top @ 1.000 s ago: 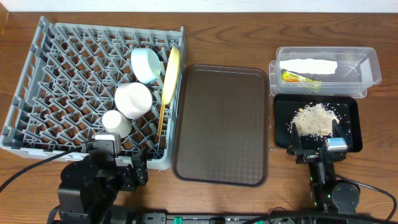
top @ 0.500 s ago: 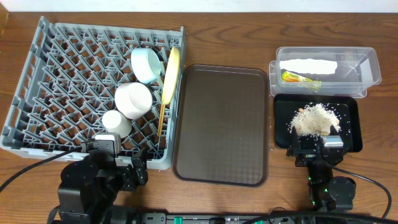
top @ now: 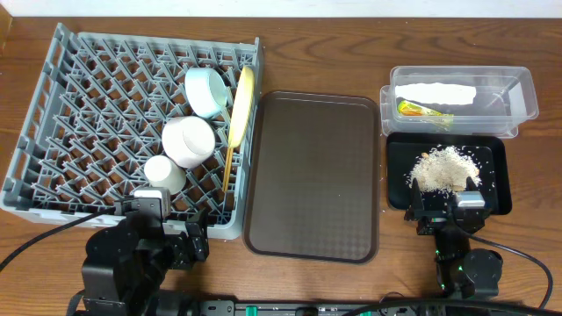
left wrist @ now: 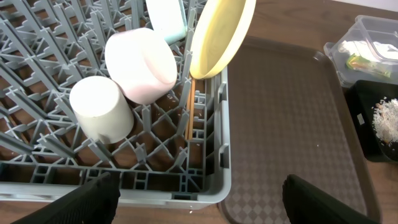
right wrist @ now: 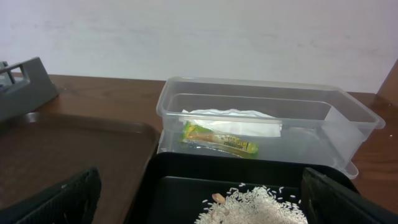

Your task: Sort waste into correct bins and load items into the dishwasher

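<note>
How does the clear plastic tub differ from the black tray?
The clear rectangular plastic tub has tall see-through walls; the shallow black rectangular tray is low, opaque. The tub holds a crumpled white napkin and orange-and-green wrapper; the tray holds beige rice-like scraps. Both are rectangular.

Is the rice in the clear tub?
No, the rice lies in the black tray; the clear tub holds a napkin and wrapper.

Even, bright indoor light, faint soft shadows, slight sheen on the clear tub (right wrist: 339, 121), near fingers (left wrist: 84, 202) dark and blurred
</note>
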